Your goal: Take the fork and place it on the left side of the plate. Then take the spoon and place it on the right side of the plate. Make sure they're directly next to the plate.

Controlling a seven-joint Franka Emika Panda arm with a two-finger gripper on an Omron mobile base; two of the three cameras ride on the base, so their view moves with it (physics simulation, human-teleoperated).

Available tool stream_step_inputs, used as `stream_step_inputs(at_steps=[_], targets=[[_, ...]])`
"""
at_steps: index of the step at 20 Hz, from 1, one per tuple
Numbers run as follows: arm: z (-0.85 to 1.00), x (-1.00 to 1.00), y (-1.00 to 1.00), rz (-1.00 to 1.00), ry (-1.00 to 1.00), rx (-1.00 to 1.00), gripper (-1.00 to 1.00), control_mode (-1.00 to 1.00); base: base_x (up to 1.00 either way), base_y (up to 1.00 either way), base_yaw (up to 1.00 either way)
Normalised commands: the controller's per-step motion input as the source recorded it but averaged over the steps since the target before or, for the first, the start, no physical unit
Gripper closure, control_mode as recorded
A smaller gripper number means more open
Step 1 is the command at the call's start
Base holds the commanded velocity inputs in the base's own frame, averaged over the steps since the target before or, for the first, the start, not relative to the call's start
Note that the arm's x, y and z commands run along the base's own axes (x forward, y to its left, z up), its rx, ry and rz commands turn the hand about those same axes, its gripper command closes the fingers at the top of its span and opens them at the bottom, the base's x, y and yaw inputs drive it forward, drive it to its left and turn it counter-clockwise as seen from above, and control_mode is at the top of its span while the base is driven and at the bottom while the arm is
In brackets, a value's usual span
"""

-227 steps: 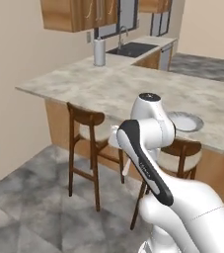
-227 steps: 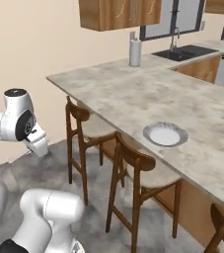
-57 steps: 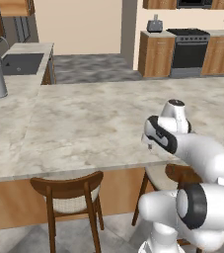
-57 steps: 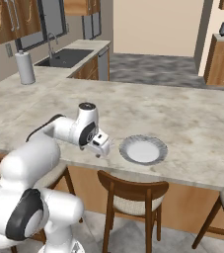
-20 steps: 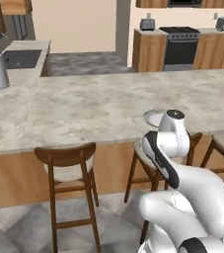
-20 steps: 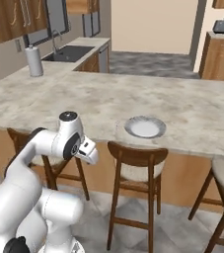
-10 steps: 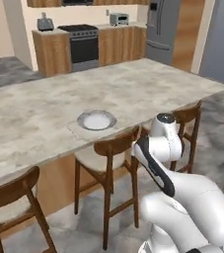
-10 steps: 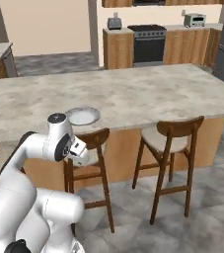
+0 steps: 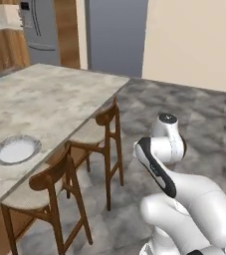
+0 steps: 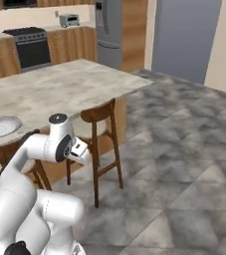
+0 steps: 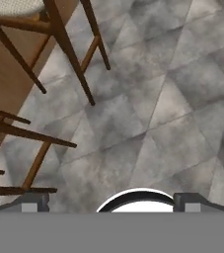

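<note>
Swinging round with its base, the robot has changed what it faces: half a second ago the plate lay near the middle of the counter in the left base view, and now the plate (image 9: 15,149) sits far off to the left, near the counter's front edge, with the fridge (image 10: 109,30) and open floor ahead. That is the cameras turning, not the plate sliding.

From where I stand, the arm is folded close to the body, and the gripper (image 11: 111,203) points down at the grey stone floor (image 11: 172,113), its two tips spread wide apart with nothing between them. Wooden stools (image 9: 102,132) stand along the counter (image 10: 59,84) to the robot's left.

The plate also shows at the left edge of the right base view (image 10: 0,126), white centre, grey rim, bare on both sides. I can spot neither fork nor spoon on the stretch of counter visible here.

My reading is that the task is at its very start: the robot is driving about, looking for the cutlery. Next it needs to find the fork, pull up within reach, and bring the open hand down over the handle before carrying it to the plate's left side.
</note>
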Motion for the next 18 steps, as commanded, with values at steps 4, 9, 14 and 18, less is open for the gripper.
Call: stream_step_inputs(at_steps=[4,9,14,18], targets=[[0.0,0.0,0.0,0.0,0.0,0.0,-1.0,1.0,0.26,-0.15,-0.6],[0.0,0.0,0.0,0.0,0.0,0.0,-1.0,1.0,0.65,-0.18,-0.25],[0.0,0.0,0.0,0.0,0.0,0.0,-1.0,1.0,0.85,-0.2,-0.07],[0.0,0.0,0.0,0.0,0.0,0.0,-1.0,1.0,0.93,-0.24,0.0]])
